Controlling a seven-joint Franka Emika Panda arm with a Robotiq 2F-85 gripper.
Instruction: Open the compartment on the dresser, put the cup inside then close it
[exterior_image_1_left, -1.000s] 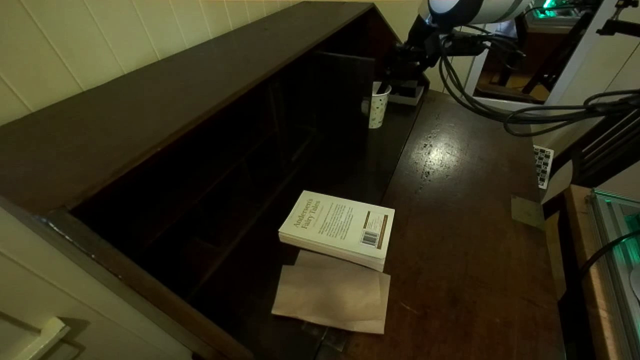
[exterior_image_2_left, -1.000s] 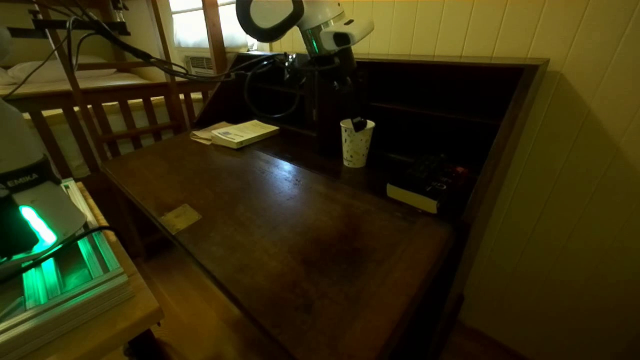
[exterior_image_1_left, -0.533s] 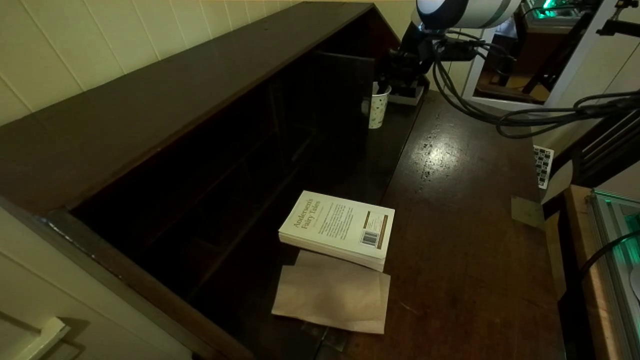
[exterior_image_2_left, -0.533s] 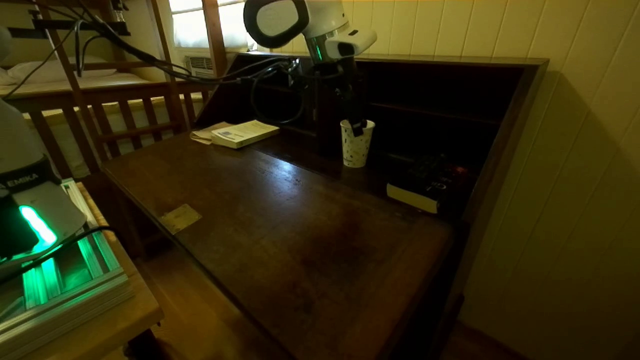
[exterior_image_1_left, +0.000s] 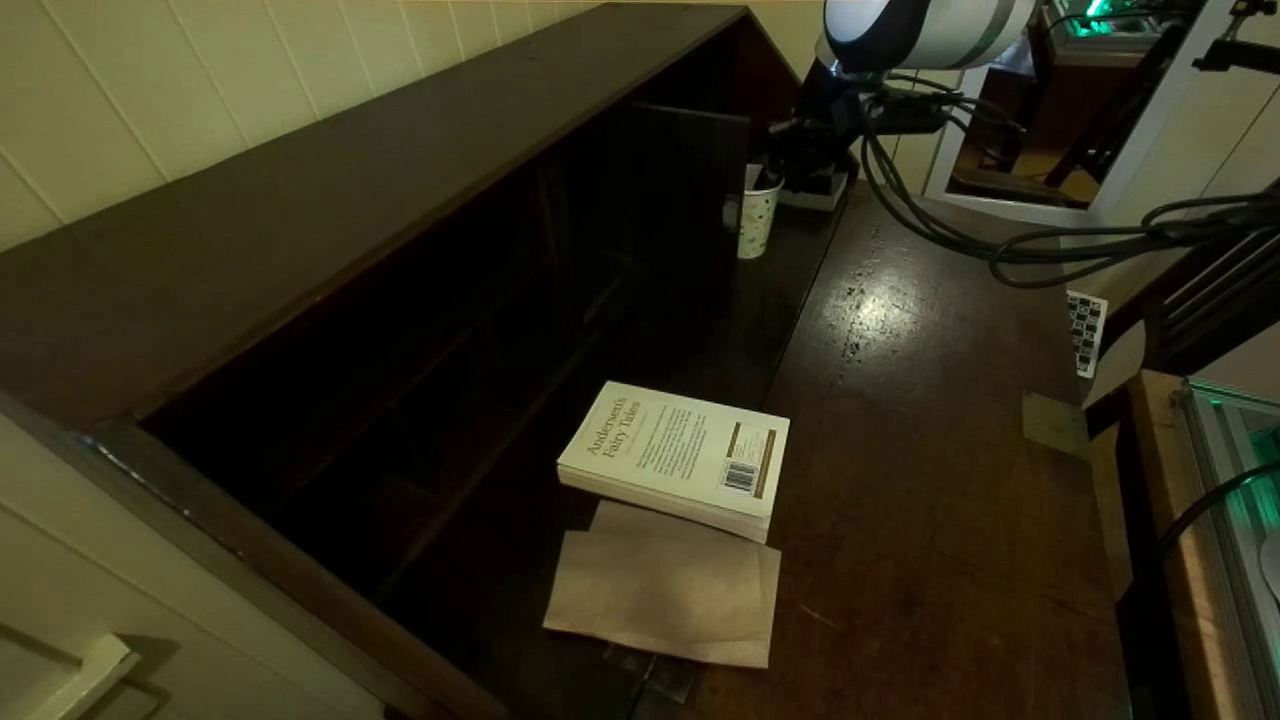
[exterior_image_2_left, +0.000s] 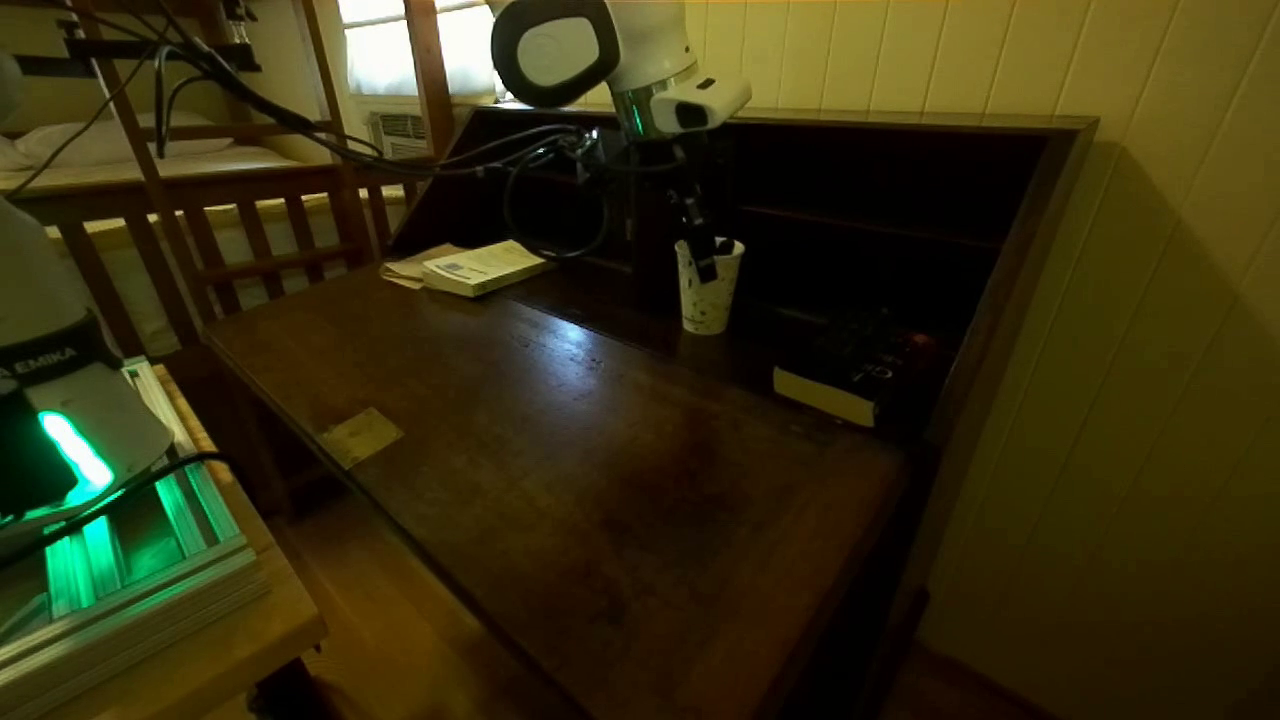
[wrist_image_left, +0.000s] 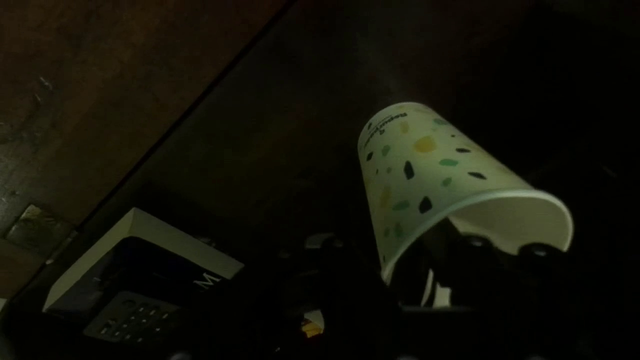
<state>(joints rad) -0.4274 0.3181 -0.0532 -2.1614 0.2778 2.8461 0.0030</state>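
The white speckled cup (exterior_image_2_left: 708, 305) stands on the dresser (exterior_image_2_left: 560, 430) near its back shelving, also seen in an exterior view beside a swung-out dark door panel (exterior_image_1_left: 690, 200). The compartment next to that panel is too dark to make out inside. My gripper (exterior_image_2_left: 716, 260) comes down over the cup's rim. One finger is inside the cup (wrist_image_left: 425, 160) and the other is outside its wall. The jaws stand part-way together with the wall between them. Against the dark background I cannot see whether both pads press on it.
A thick dark book (exterior_image_2_left: 830, 385) lies right of the cup. Farther along the dresser are a white book (exterior_image_1_left: 680, 450) and brown paper (exterior_image_1_left: 660, 600). The raised shelf top (exterior_image_1_left: 350, 170) overhangs the dark slots. Cables (exterior_image_1_left: 930, 220) hang from the arm.
My gripper has come down, one finger sinking deeper into the cup, and its jaws have drawn closer together. The cup has shifted slightly, towards the dresser's white-book side. The door panel has not moved.
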